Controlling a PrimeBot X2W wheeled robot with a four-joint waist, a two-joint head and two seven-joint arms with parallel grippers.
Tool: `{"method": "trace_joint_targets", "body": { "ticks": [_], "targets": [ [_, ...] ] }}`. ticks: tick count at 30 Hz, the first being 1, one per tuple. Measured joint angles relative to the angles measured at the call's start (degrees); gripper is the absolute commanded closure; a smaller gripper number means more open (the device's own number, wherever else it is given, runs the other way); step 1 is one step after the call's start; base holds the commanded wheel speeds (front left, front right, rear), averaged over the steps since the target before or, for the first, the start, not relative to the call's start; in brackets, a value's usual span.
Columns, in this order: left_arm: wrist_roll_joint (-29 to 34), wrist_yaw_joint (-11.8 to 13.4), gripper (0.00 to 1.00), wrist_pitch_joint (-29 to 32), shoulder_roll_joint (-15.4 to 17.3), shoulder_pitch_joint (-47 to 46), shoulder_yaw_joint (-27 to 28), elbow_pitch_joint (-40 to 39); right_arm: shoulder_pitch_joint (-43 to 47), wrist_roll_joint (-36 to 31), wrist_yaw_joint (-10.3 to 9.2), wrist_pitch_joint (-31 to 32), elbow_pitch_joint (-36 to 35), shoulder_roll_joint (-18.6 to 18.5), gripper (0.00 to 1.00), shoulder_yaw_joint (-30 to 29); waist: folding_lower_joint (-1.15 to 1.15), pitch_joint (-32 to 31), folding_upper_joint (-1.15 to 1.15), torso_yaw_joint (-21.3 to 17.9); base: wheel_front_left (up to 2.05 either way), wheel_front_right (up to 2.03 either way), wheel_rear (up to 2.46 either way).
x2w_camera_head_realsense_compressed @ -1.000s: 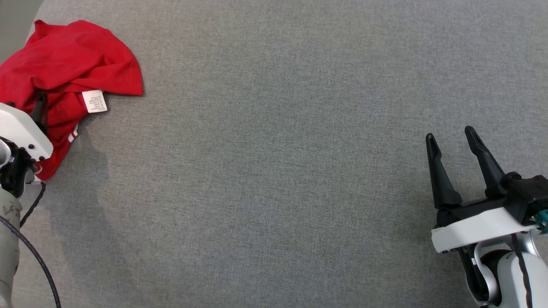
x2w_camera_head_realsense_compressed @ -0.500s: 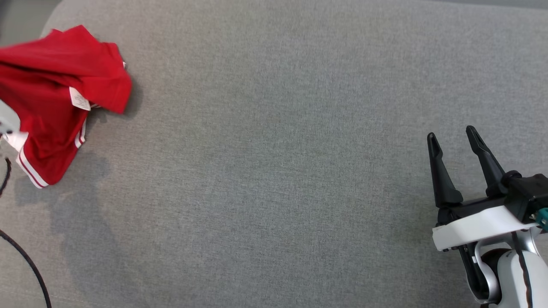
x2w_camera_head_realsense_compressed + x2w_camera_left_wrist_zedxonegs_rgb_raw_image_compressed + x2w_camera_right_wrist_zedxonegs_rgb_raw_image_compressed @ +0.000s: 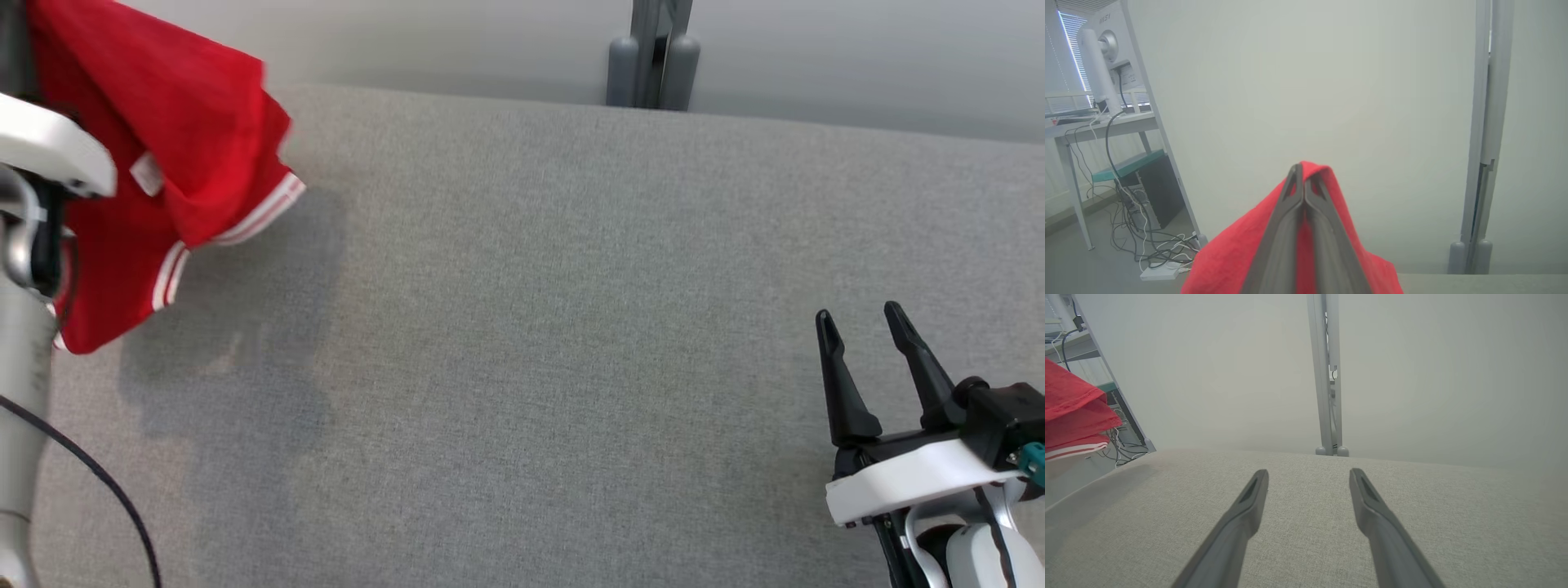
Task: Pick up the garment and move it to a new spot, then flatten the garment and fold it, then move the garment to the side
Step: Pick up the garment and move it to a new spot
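With the left fingers (image 3: 1284, 228) pinched shut on the red garment (image 3: 163, 147), which hangs above the counter's (image 3: 531, 327) left end, best carry it high toward the bare middle so no hem drags, while the right fingers (image 3: 841, 384) stand wide and empty.

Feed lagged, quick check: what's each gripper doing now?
Left gripper: shut on the red garment.
Right gripper: open, holding nothing.

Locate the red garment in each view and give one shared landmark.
Head view: red garment upper left, lifted.
Left wrist view: red garment bottom centre, clamped in the shut left gripper.
Right wrist view: red garment left edge, above mid-height.
Shared landmark: grey upright post beyond the fabric-covered table.
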Motion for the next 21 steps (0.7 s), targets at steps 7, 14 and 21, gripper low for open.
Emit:
{"method": "trace_joint_targets", "body": {
  "ticks": [7, 14, 21],
  "targets": [
    [0.7, 2.6, 1.0, 2.6, -3.5, 11.5, -3.6, -18.7, 1.3, 0.9, 0.0, -0.5, 0.3, 0.0, 0.0, 0.2, 0.0, -3.0, 0.0, -2.1, 0.0, 0.0, 0.0],
    [0.9, 5.1, 1.0, 8.6, -5.4, 20.9, -7.4, -37.4, 1.0, 1.5, 0.0, -1.1, 0.0, 0.0, 0.0, 1.1, 0.0, -2.6, 0.0, -7.2, 0.0, 0.0, 0.0],
    [0.9, 4.9, 1.0, 13.6, -8.6, 25.9, -14.1, -46.2, 0.0, 3.0, 0.0, -2.7, 0.9, 0.0, 0.0, 1.4, 0.0, -0.7, 0.0, -14.4, 0.0, 0.0, 0.0]
  ]
}}
